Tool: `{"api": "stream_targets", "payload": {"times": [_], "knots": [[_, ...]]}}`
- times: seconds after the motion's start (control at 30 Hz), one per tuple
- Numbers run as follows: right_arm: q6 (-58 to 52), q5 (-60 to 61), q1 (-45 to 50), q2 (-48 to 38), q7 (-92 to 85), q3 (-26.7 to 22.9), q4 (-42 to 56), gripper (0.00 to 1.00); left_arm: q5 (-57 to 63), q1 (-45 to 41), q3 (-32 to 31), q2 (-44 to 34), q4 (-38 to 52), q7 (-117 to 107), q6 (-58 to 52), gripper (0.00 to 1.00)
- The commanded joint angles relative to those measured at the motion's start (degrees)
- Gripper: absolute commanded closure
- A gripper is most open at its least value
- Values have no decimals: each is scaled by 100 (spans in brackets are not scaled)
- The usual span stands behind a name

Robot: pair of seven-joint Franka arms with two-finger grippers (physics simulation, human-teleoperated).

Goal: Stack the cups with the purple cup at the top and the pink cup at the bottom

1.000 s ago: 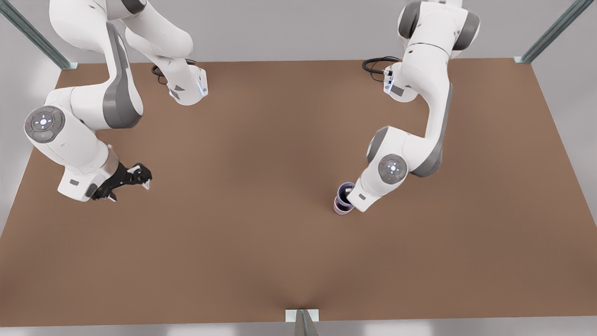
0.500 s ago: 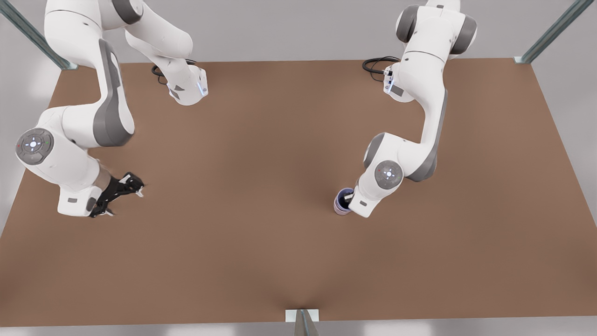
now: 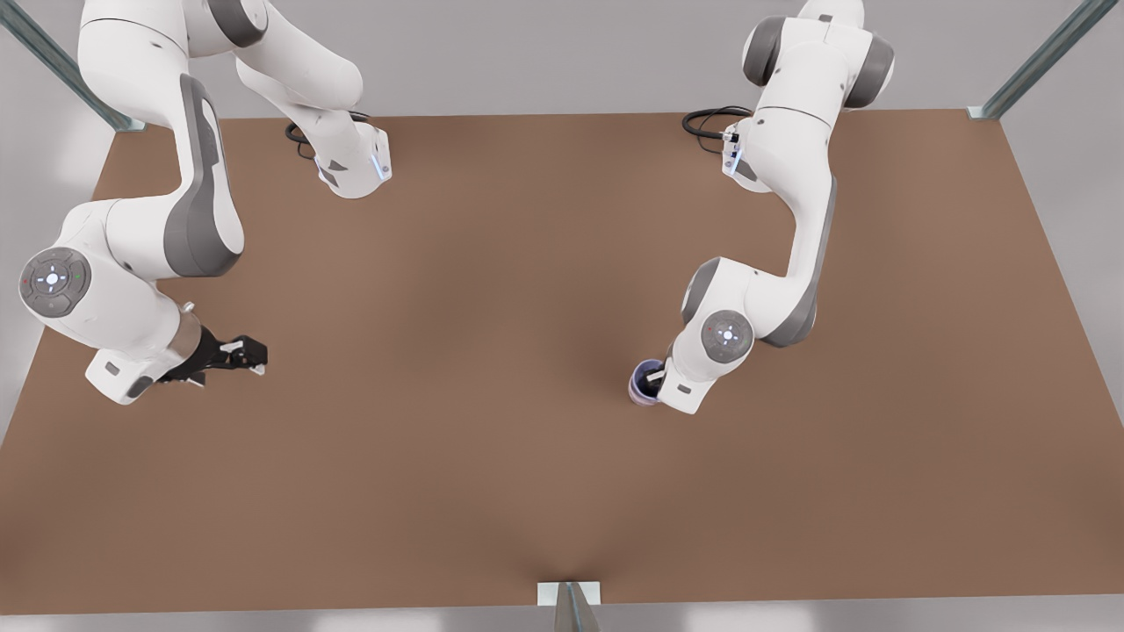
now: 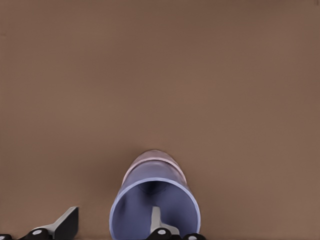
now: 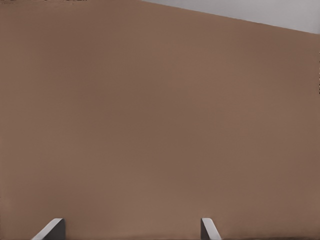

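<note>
The left end effector (image 3: 652, 384) is straddling the rim of the purple cup (image 4: 155, 200), one finger (image 4: 156, 220) inside and one outside, gapped apart. The purple cup is sitting nested in the pink cup (image 4: 152, 161) on the tabletop (image 3: 492, 369). The right end effector (image 3: 248, 355) is waiting well apart, fingers spread over bare tabletop.
</note>
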Motion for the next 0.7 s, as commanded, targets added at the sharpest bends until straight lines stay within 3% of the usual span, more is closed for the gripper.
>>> {"api": "stream_targets", "payload": {"times": [0.0, 0.5, 0.57, 0.67], "knots": [[-32, 5, 0, -7, 1993, 3, 3, 0, 61, 3, -1, -5, 4, -346, -13, 0], [3, 23, 0, 2, 1870, 12, 3, 0, 96, 100, 60, -277, 57, 4, -354, 1], [3, 23, -9, 2, 1852, 12, 12, 0, 105, 284, 359, -856, 170, 961, -1409, 1], [3, 23, -9, 2, 1852, 12, 12, 0, 1054, 1311, 650, -1832, 321, 5416, -2307, 0]]}}
